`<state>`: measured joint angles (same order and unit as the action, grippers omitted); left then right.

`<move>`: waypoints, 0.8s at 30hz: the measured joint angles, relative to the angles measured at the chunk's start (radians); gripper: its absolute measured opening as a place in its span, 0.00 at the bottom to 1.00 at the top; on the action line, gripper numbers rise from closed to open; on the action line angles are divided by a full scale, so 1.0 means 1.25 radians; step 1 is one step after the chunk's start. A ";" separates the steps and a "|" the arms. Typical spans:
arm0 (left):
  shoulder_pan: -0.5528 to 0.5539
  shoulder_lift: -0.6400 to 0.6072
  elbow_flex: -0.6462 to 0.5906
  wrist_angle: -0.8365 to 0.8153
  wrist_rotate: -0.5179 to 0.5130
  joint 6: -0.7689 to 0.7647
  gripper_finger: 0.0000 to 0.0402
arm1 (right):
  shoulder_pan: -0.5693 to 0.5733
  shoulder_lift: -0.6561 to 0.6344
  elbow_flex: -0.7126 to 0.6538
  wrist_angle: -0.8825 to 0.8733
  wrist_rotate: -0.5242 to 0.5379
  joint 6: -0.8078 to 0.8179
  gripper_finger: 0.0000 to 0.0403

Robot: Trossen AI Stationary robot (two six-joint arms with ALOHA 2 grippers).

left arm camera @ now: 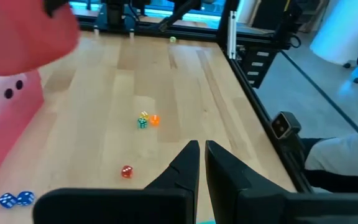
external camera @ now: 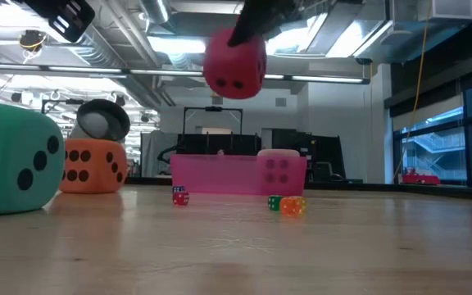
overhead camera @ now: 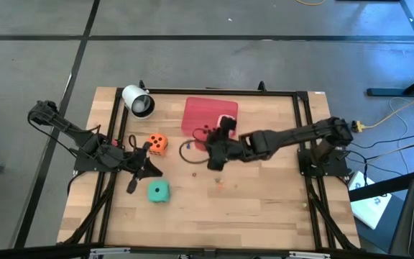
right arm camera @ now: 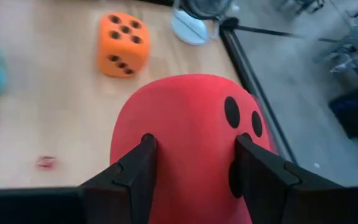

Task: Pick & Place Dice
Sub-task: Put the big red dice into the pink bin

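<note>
My right gripper (right arm camera: pixel 194 146) is shut on the red die (external camera: pixel 234 64), which hangs high above the table's middle. The arm hides part of this die in the high view. The orange die (overhead camera: pixel 157 144) and the teal die (overhead camera: pixel 157 191) rest on the table's left half, close to my left gripper (overhead camera: pixel 139 170). That gripper is shut and holds nothing (left arm camera: pixel 202 163). The pale pink die (external camera: pixel 279 170) sits in the pink tray (overhead camera: pixel 200 111) at the far side. My right gripper pinches the red die between its two fingers, on two opposite faces (right arm camera: pixel 166 155). The soft faces are dented in beside the fingers (right arm camera: pixel 138 168). The fingers slant down from the table's right side. The die is lifted clear of the table and tilted.
A white cylinder (overhead camera: pixel 138 101) lies at the far left corner. Tiny coloured dice are scattered on the table's middle: a red one (external camera: pixel 180 195), a green one (external camera: pixel 274 203) and an orange one (external camera: pixel 293 205). A black frame (overhead camera: pixel 304 129) runs along the table's edges.
</note>
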<state>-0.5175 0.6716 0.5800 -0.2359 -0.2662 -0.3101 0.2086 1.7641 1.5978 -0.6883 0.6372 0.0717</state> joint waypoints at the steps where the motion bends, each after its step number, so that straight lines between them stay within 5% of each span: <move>1: 0.000 0.000 0.000 0.000 -0.006 0.001 0.05 | -0.015 0.000 0.000 0.000 -0.002 -0.015 0.46; 8: 0.000 0.000 0.000 -0.001 -0.026 0.016 0.05 | -0.134 0.000 0.000 0.007 -0.071 -0.089 0.46; 24: 0.000 0.000 0.000 -0.001 -0.069 0.050 0.05 | -0.348 0.001 0.000 0.118 -0.395 -0.206 0.46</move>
<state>-0.5171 0.6716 0.5800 -0.2375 -0.3524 -0.2480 -0.2267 1.7653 1.5978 -0.5411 0.1436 -0.1856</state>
